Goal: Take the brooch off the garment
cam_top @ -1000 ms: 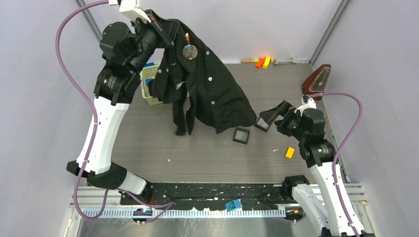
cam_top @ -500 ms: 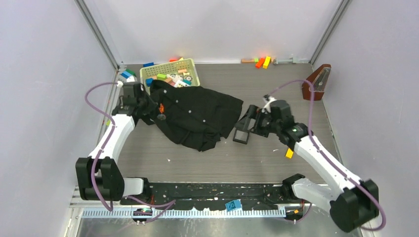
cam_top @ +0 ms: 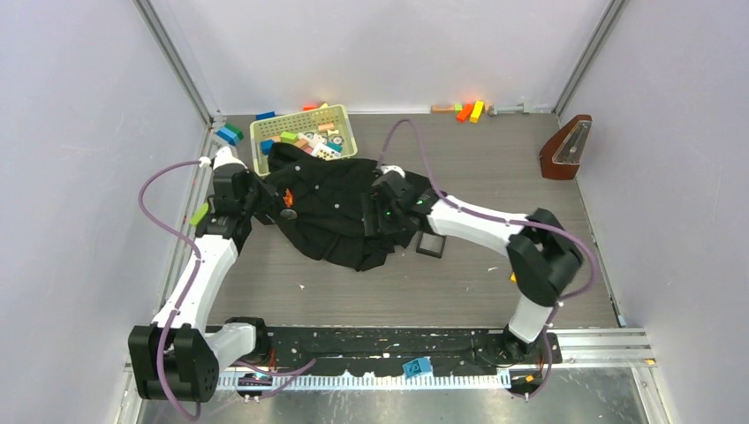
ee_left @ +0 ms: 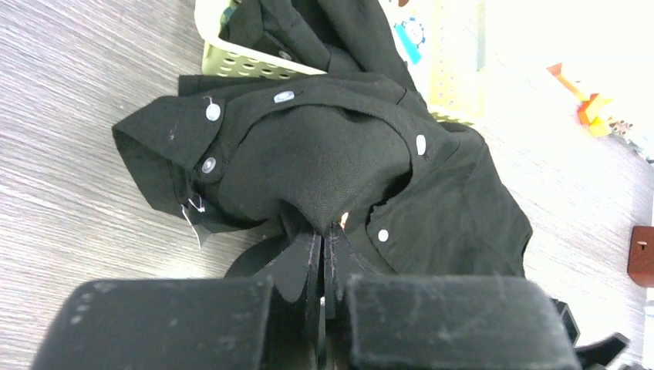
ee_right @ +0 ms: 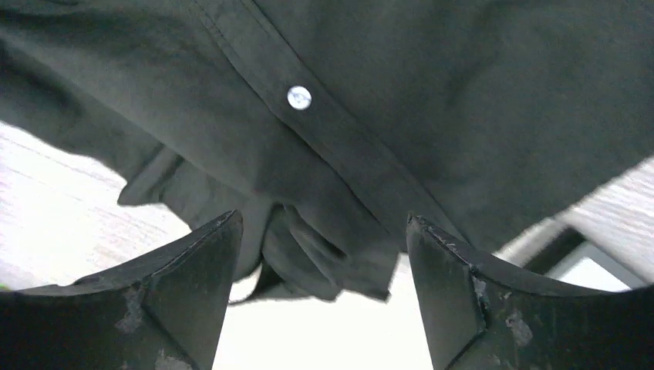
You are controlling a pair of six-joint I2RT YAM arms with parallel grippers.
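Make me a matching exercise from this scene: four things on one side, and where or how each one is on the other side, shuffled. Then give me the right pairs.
Things
1. left pincer
2. right pincer
3. tiny orange-red leaf-shaped brooch
4. small square black frame

Place or state
A. open, over the large black cloth garment
B. on the grey wood-grain table, beside the garment
C. shut on a fold of the garment
D. on the garment, close to the left pincer

Pairs: 1-C, 2-A, 3-D, 4-B

Pale lilac walls enclose a grey wood-grain tabletop. A toothed metal rail runs along its near edge.
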